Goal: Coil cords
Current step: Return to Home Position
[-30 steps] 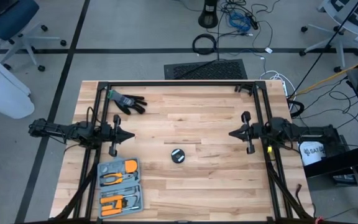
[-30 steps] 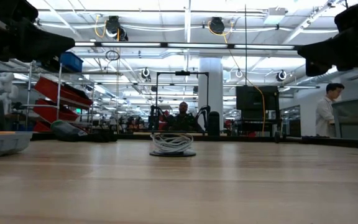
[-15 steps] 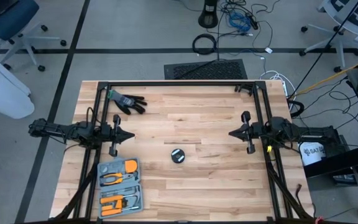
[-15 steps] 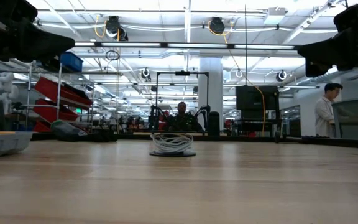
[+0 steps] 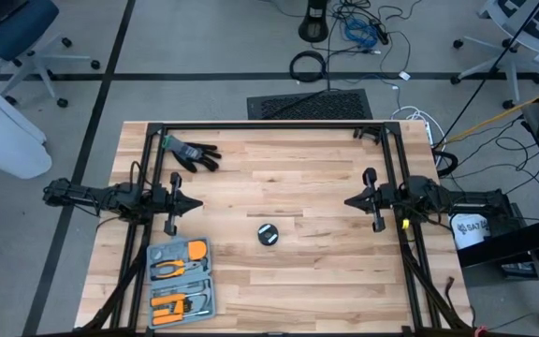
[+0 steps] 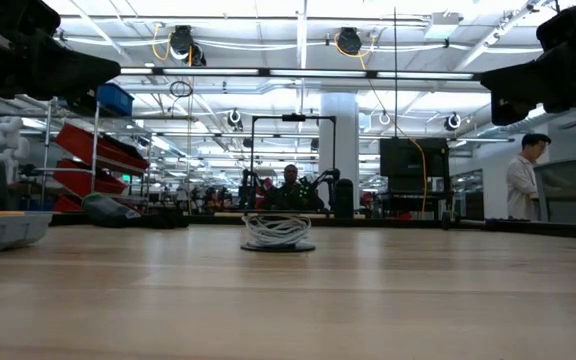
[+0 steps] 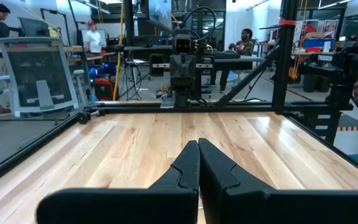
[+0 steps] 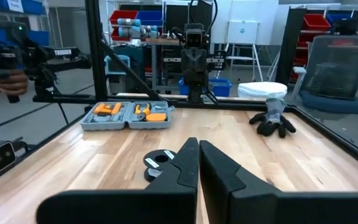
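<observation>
High view: the wound cord [image 5: 268, 234] lies free between the facing left gripper [image 5: 197, 202] and right gripper [image 5: 349, 200], both pinched closed on nothing, seemingly parked at the sides since coiling looks complete.

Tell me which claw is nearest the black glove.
The left claw, shut: the glove lies close by on that side, while the right claw, also shut, sits far across from it.
</observation>
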